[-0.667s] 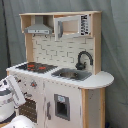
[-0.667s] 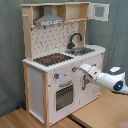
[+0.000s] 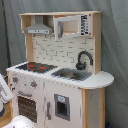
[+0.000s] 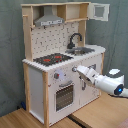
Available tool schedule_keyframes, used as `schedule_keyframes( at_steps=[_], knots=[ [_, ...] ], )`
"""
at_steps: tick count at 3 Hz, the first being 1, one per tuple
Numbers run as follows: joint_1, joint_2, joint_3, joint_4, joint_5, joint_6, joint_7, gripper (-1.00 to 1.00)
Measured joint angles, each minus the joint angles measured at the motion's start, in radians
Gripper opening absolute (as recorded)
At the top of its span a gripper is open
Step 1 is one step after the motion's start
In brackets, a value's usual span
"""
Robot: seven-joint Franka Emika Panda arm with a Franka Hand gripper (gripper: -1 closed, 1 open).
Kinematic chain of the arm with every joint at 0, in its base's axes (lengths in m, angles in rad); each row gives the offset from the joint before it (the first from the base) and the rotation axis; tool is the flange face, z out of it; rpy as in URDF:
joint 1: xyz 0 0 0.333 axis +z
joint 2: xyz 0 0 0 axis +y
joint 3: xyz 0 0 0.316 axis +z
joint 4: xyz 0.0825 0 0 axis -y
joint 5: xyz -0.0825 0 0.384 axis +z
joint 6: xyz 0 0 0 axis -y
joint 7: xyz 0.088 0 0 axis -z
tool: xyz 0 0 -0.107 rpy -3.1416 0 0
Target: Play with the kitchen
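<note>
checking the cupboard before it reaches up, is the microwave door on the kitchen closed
No, in the second exterior view the microwave door at the top of the kitchen hangs swung open to the side, leaving the compartment exposed.

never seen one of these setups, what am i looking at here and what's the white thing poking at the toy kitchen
It is a toy kitchen with a robot arm working at it. Both pictures show the same moment from two cameras standing off the arm. The second exterior view faces the kitchen's front: the white arm reaches in from the second exterior view's right, and its hand is in front of the kitchen, clear of the knobs. It is not gripping a knob. In the first exterior view only part of the arm shows at the left edge. On the counter are a black-red hob, a steel sink and a black tap. Below is the oven door, above a grey hood.
</note>
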Motion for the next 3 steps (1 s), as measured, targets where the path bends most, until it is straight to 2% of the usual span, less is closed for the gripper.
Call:
schedule_keyframes(
  at_steps=[1, 2, 3],
  knots=[
    [0.014, 0.000, -0.025, 0.020, -0.001, -0.075, -0.065, 1.00],
    [0.010, 0.000, 0.018, 0.017, 0.000, -0.164, -0.045, 1.00],
    [0.030, 0.000, 0.030, 0.003, -0.001, -0.271, -0.024, 1.00]
  ],
)
